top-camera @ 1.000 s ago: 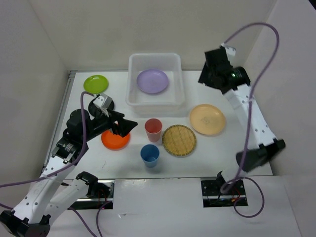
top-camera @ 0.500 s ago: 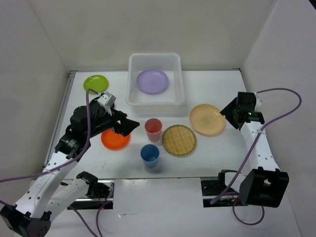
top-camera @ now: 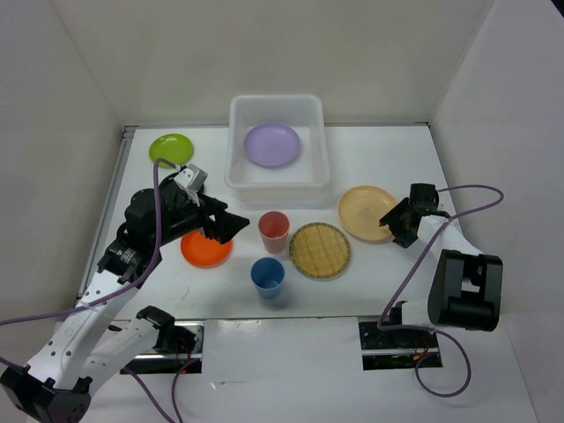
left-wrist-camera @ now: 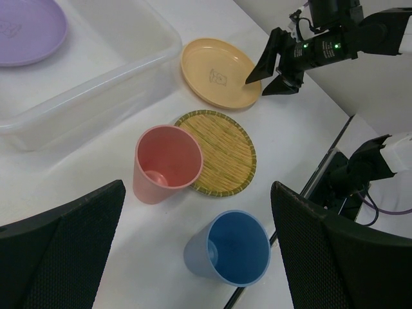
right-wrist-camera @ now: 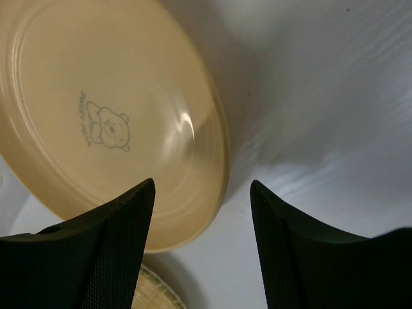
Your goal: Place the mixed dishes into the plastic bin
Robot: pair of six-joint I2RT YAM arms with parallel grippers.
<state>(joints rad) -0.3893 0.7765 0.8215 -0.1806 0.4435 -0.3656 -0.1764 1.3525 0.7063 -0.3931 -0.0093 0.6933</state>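
Observation:
The plastic bin (top-camera: 234,132) stands at the back with a lavender plate (top-camera: 271,144) inside. On the table lie a lime green plate (top-camera: 171,149), an orange plate (top-camera: 204,250), a bamboo plate (top-camera: 320,250) and a pale yellow plate (top-camera: 366,211). A pink cup (top-camera: 274,230) and a blue cup (top-camera: 268,276) stand upright. My right gripper (top-camera: 390,225) is open and low, straddling the pale yellow plate's (right-wrist-camera: 109,122) right rim. My left gripper (top-camera: 231,226) hangs open over the orange plate, pointing at both cups (left-wrist-camera: 167,162), holding nothing.
White walls enclose the table on the left, back and right. The right arm's purple cable (top-camera: 458,198) loops above the table's right side. The bamboo plate's edge (right-wrist-camera: 154,293) lies just beside the right gripper's left finger.
The right arm has swung down from high beside the bin to the pale yellow plate's right edge. The left arm has hardly moved.

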